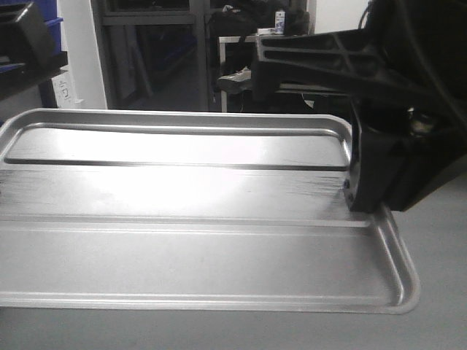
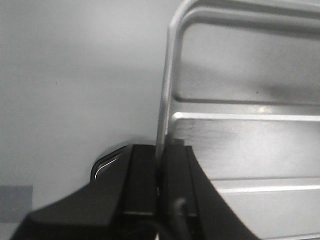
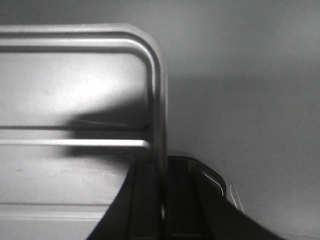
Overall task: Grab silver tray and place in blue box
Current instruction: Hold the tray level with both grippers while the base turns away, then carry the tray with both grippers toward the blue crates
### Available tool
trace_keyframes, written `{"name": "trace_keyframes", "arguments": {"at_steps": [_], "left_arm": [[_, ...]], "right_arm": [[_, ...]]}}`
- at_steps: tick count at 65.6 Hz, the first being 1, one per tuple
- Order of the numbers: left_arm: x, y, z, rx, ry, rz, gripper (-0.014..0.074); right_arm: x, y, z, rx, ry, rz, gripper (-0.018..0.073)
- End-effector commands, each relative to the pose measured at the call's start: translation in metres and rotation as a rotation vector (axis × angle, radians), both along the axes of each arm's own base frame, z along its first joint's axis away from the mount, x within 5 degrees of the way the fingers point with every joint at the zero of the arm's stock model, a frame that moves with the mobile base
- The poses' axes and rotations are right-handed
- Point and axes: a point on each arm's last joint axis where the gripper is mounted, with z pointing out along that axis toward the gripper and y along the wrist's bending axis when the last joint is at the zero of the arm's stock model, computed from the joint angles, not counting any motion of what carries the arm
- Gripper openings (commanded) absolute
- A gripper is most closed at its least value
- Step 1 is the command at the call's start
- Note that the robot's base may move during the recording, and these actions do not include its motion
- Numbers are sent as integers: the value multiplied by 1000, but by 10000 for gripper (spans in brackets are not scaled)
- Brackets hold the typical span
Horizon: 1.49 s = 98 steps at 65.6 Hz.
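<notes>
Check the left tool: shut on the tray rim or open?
Shut on the tray. In the left wrist view the left tool has its fingers pressed against both sides of the rim, no gap visible.

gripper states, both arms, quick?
Left gripper: closed on the silver tray rim.
Right gripper: closed on the silver tray's opposite rim.

Left tool (image 2: 161, 152) matte black; arm (image 1: 398, 168) black, ribbed.
</notes>
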Motion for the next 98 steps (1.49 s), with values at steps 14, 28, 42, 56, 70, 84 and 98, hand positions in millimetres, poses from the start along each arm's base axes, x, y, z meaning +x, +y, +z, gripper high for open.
{"name": "trace_keyframes", "arguments": {"at_steps": [14,28,42,56,70,84,98], "left_arm": [[2,3,11,-6,-48,6,-104],[2,3,11,-6,-48,6,-104],[2,3,11,-6,-48,6,-104],[2,3,11,-6,-48,6,-104],[2,3,11,-6,-48,6,-104],[2,3,11,-6,-48,6,-104],[2,3,11,-6,-48,6,-104]], "right_arm": [[1,-9,14,-33,-45,-11,57],[0,-10,13,-43,-39,-15,57],[0,-10,13,-44,-38,-15,57],[0,-10,13,-48,-36,-17,57],[0,-10,13,-49,-36,-18,57],[0,-11,13,-50,-35,-18,57],[0,-11,13,-54,-33,-20,57]]}}
